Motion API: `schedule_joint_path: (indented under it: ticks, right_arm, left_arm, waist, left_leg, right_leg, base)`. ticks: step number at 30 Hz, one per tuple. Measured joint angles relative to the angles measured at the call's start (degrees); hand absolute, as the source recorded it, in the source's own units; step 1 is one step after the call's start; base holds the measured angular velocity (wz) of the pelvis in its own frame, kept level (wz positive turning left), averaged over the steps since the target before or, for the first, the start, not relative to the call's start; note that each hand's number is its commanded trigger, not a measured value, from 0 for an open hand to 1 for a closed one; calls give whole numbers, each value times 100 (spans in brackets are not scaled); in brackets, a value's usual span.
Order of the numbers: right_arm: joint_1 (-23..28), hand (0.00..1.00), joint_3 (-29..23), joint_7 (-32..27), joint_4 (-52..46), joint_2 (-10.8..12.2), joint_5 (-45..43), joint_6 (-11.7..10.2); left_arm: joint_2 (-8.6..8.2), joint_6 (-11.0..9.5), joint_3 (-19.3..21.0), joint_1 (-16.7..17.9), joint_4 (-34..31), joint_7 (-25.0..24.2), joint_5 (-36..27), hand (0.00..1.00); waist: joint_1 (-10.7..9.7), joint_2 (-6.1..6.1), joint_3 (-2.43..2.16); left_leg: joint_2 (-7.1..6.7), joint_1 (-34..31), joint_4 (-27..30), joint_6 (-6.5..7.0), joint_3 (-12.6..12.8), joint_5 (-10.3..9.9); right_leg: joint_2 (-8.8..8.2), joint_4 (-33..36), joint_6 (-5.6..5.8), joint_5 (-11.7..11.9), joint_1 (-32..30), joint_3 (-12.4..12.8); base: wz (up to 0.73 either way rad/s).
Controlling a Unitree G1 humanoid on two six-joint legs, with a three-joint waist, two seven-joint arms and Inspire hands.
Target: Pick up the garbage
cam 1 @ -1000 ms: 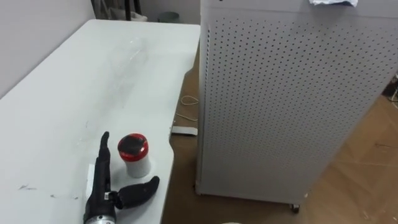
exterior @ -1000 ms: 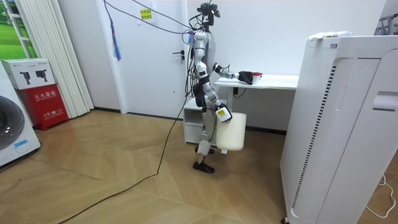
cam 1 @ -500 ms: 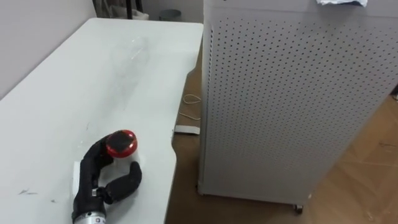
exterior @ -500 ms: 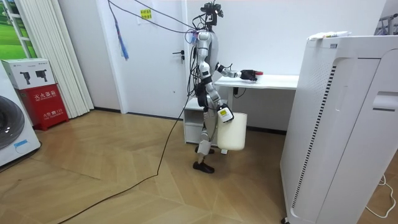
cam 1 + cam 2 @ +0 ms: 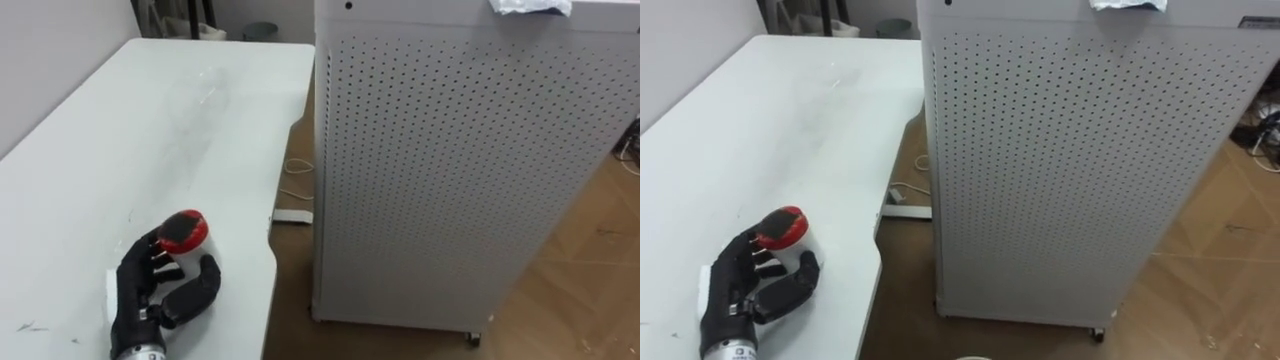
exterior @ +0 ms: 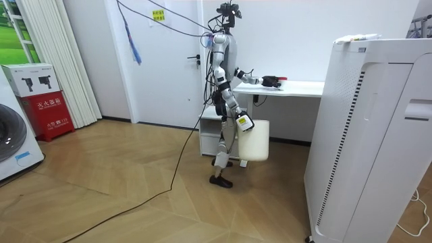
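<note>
Standing at the right of the frame, a tall white perforated cabinet point(image 5: 460, 170) is seen beside the white table point(image 5: 120, 130). A white bin point(image 6: 255, 140) is seemingly carried by the right hand point(image 6: 237, 121), whose fingers cannot be made out. At lower left, the red-lidded jar point(image 5: 184, 230) is enclosed by the curled fingers of the left hand point(image 5: 142, 288).

Lab-like room, washing machine point(image 6: 10, 148), desk point(image 6: 304, 88) (red cabinet point(image 6: 50, 116))
</note>
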Motion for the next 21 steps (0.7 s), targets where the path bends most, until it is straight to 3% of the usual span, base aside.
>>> schedule_joint_path:
  ticks: [7, 10, 14, 18, 21]
  right_arm:
    - [4, 100, 55, -50, 42, 15, 18, 0]
    - [-4, 100, 50, -55, 39, 16, 82, 0]
    - [-71, 100, 49, -55, 27, 37, 77, 0]
    - [-154, 100, 45, -59, 27, 35, 74, 1]
    - [-232, 100, -11, -101, 16, 30, 77, -2]
  left_arm:
    - [-30, 32, -52, -43, -56, -189, -238, 100]
    - [-20, 214, -223, -36, -329, -376, -332, 100]
    - [-78, 493, -783, -37, -1004, -912, -332, 100]
    - [-201, 531, -1404, -38, -1422, -1477, -338, 100]
    - [-190, 538, -1661, -38, -1499, -1842, -383, 100]
  waist:
    - [20, -29, 14]
    - [34, -49, 20]
    - [21, -59, 10]
    - [-44, -47, 11]
    - [-181, -48, 11]
  left_leg:
    - [-5, 0, 22, 0, 2, 0]
    - [-4, -44, 30, 0, -14, 0]
    - [-5, -180, 44, 1, 20, 1]
    - [16, -101, -24, 3, 106, 2]
    - [31, -50, -104, -8, 123, 8]
  right_leg:
    - [4, 3, 6, 3, 1, 52]
    - [0, 5, 7, 2, -24, 20]
    - [0, 30, 12, 8, -179, 34]
    - [23, 34, 12, 9, -184, 109]
    - [43, -4, 9, 10, -162, 112]
  base:
    - [0]
    - [3]
    - [-4]
    - [-13]
    - [-4]
